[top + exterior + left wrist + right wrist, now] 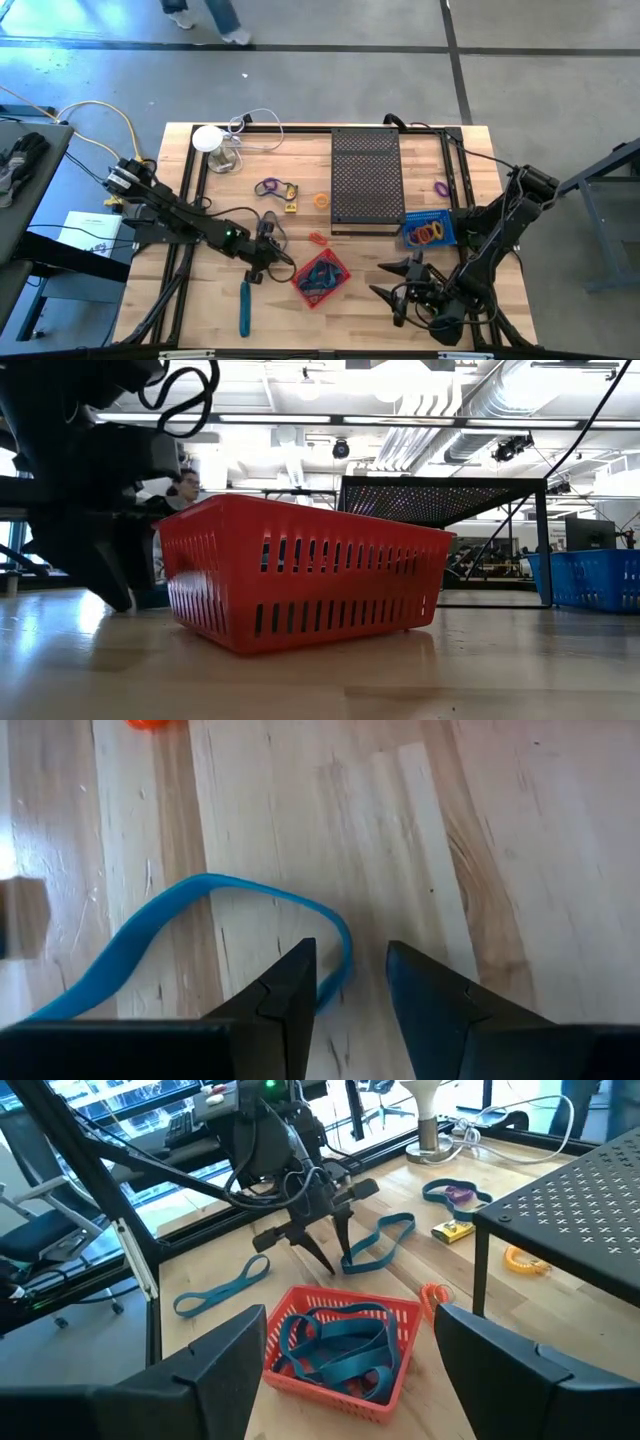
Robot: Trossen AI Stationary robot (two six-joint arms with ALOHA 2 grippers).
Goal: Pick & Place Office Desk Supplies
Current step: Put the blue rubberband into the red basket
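Pale wood planks make up the tabletop [210,300], and the left claw [322,1238] stands over it near the middle, tips pointed down at a blue elastic loop [190,935] lying flat on the boards. In the left wrist view the two dark fingers [285,995] stand apart with the loop's bend between them, one tip at the edge of the loop's bend; nothing is pinched, so the claw is released. A spot of orange [150,723] shows farther along the planks.

Just beside that claw sits a red slotted basket [321,278] holding several teal-blue bands [335,1342]. Another teal band [222,1286] lies loose on the wood on the near side of the left claw in the high view. A purple loop [267,187] and a small yellow packet [290,206] lie toward the white round object with its cable [209,139]; an orange ring [321,200] rests against the edge of the black perforated tray [366,180], and a small orange-red loop [318,238] lies between tray and red basket.

The right claw [345,1355] hangs well apart from the left one, near the table's front right, fingers spread wide and empty. Next to the right arm a blue basket [431,231] holds yellow, orange and purple rings, and a lone purple ring [441,187] lies beyond it.
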